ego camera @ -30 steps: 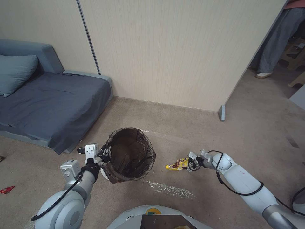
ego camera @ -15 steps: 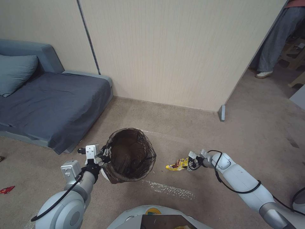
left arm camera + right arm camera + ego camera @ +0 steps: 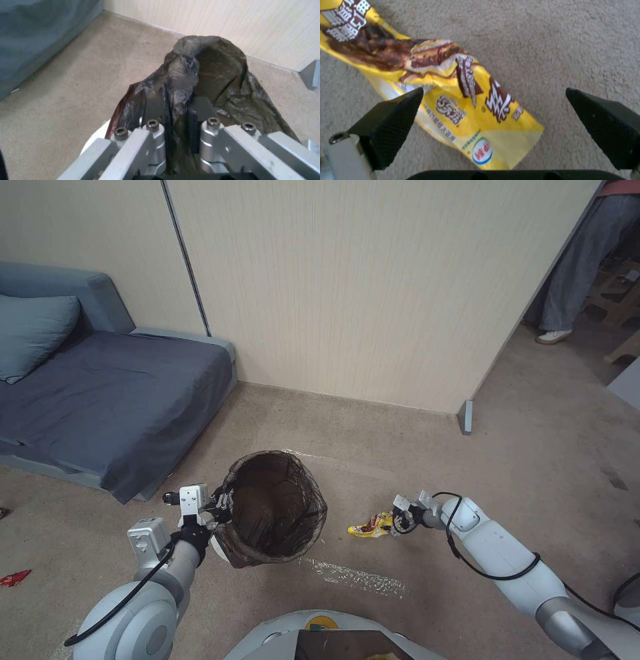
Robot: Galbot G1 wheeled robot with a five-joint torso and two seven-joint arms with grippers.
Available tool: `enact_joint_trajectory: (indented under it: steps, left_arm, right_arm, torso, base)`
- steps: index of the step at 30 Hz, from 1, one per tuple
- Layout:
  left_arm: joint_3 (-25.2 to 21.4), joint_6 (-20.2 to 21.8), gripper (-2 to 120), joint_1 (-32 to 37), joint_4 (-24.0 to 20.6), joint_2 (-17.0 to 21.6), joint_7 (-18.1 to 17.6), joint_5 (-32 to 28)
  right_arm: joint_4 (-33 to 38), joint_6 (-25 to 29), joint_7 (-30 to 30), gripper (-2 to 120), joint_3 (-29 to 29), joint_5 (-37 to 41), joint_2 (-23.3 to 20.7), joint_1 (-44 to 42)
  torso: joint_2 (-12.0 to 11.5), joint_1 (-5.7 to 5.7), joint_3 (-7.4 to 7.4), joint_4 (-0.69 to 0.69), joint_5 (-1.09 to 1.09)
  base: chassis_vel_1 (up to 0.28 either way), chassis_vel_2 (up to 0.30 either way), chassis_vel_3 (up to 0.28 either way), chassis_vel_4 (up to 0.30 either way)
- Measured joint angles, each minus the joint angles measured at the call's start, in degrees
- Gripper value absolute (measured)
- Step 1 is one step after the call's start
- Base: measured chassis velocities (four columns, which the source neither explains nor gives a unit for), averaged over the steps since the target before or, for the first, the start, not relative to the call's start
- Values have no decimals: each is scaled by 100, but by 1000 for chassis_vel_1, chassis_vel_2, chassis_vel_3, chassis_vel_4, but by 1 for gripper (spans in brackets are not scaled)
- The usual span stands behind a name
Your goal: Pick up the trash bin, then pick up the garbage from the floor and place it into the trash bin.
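The trash bin (image 3: 275, 508), a white pail lined with a dark brown bag, hangs just above the tan carpet floor (image 3: 373, 453). My left gripper (image 3: 217, 505) is shut on its rim, pinching bag and rim (image 3: 178, 117) between its fingers. A piece of garbage, a yellow wrapper with brown print (image 3: 371, 525), lies on the floor to the bin's right. My right gripper (image 3: 400, 520) is low at the wrapper's right end, open, its black pads (image 3: 391, 117) straddling the wrapper (image 3: 463, 100).
A grey-blue sofa (image 3: 100, 393) stands at the left and a beige wall panel (image 3: 373, 287) straight ahead. A red wrapper (image 3: 15, 578) lies at the far left. A strip of shiny tape (image 3: 353, 577) crosses the carpet in front of the bin.
My right gripper has crept a little forward and down around the yellow wrapper. The left arm with the bin has shifted slightly.
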Motion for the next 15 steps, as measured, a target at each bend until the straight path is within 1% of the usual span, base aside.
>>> enact_joint_trajectory:
  steps: [10, 15]
  left_arm:
    - [-35, 1, 8, 62, 0, 45, 0, 0]
    - [-45, 5, 8, 63, 0, 67, 0, -4]
  right_arm:
    - [-231, 79, -2, 100, -35, -118, 200, 141]
    - [-187, 77, -2, 100, -34, -148, 240, 96]
  torso:
    - [0, 0, 0, 1, 0]
    - [0, 0, 0, 0, 0]
  base:
    - [0, 0, 0, 0]
    - [0, 0, 0, 0]
